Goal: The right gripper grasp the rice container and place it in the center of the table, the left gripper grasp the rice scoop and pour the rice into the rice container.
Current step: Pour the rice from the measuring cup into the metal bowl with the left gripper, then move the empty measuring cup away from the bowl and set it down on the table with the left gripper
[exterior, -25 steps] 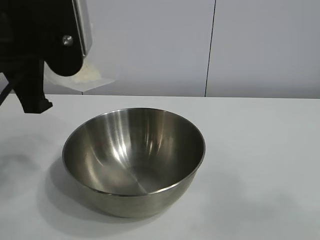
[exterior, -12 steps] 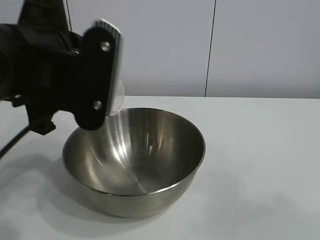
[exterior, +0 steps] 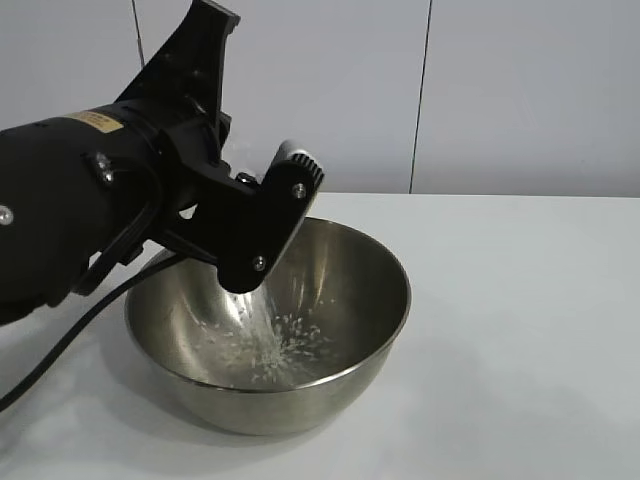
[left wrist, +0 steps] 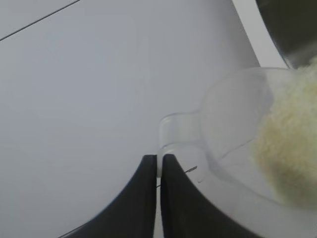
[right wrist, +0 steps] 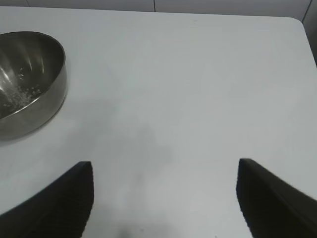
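The rice container (exterior: 350, 300), a shiny steel bowl, stands on the white table (exterior: 520, 330). My left arm (exterior: 120, 210) reaches over the bowl's left rim and hides the rice scoop in the exterior view. A thin stream of rice (exterior: 258, 315) falls from under it, and grains lie scattered on the bowl's bottom. In the left wrist view my left gripper (left wrist: 159, 157) is shut on the handle tab of the translucent rice scoop (left wrist: 233, 119), which is tipped with rice (left wrist: 292, 148) piled at its far side. My right gripper (right wrist: 165, 168) hangs open over bare table, well away from the bowl (right wrist: 29, 84).
A pale grey wall with a dark vertical seam (exterior: 420, 100) stands behind the table. The table's far corner (right wrist: 297, 22) shows in the right wrist view. A black cable (exterior: 60, 350) hangs from the left arm beside the bowl.
The left arm has swung from the upper left down over the bowl and tipped the scoop. Rice now falls into the bowl, which was empty before.
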